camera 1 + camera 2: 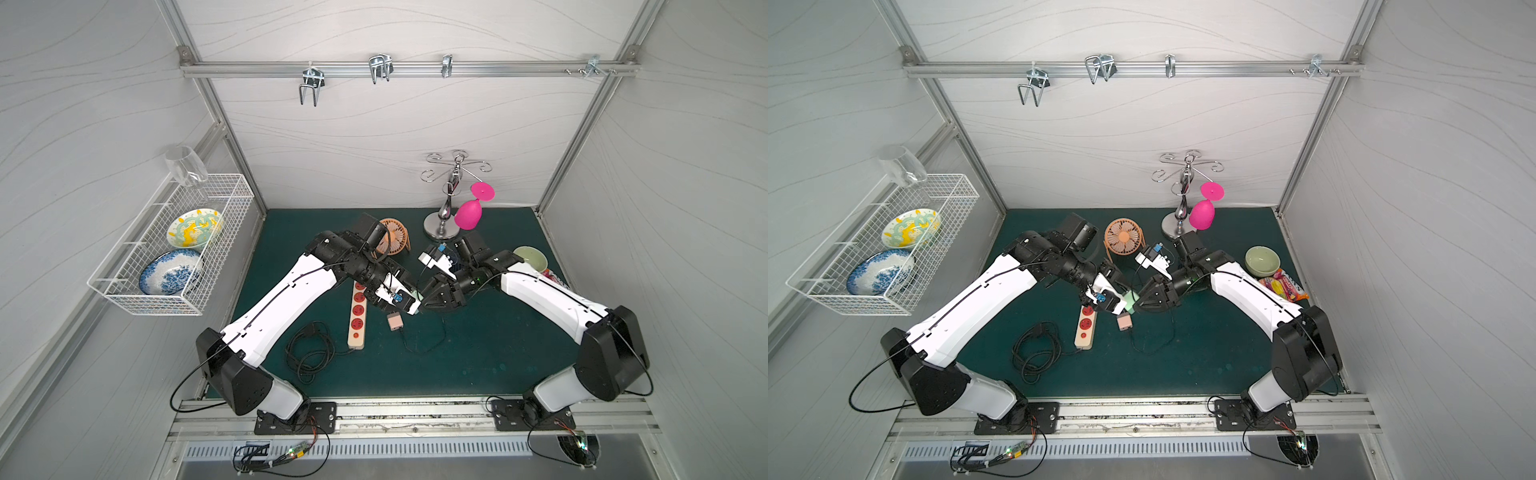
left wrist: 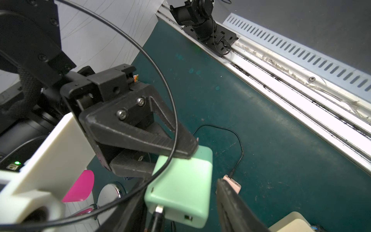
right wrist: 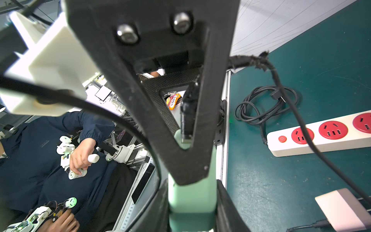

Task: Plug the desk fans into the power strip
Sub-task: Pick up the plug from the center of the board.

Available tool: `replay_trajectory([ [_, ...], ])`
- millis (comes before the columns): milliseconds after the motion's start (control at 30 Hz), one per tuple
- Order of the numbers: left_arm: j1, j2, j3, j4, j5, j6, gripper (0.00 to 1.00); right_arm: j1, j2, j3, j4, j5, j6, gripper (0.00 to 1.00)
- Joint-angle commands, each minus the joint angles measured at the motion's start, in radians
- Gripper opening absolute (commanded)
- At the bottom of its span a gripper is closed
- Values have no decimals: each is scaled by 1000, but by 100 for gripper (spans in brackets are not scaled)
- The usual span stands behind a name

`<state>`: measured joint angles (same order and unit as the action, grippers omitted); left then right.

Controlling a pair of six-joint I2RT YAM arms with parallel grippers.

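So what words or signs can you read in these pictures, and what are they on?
"FOX'S": on the orange and yellow sweet packet, in the right wrist view.
A faint power sign: on the small red button of the long cream power strip.
Pale print on the person's dark blue jacket: too blurred to read.
The sweet packet's print in a top view: too small to read.

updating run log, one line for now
left gripper: open around green adapter | right gripper: shut on it | power strip: untouched
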<state>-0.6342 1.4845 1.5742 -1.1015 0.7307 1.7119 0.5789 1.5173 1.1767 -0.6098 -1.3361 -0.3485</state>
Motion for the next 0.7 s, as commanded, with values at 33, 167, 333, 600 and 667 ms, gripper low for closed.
replay_trajectory([
  [33,-15,13,-7,-37,20,2,44,-12,-17,-1,30,-37,5,0],
  [167,-16,12,7,-35,13,-44,26,-19,-21,-1,36,-32,11,0],
  [333,-15,-12,-27,25,-67,-153,14,-34,-77,-45,69,104,84,43],
  [600,44,-66,-118,29,-201,-245,4,-175,-249,-186,143,461,303,99],
  [667,74,-73,-145,35,-228,-272,4,-223,-299,-222,161,532,343,99],
])
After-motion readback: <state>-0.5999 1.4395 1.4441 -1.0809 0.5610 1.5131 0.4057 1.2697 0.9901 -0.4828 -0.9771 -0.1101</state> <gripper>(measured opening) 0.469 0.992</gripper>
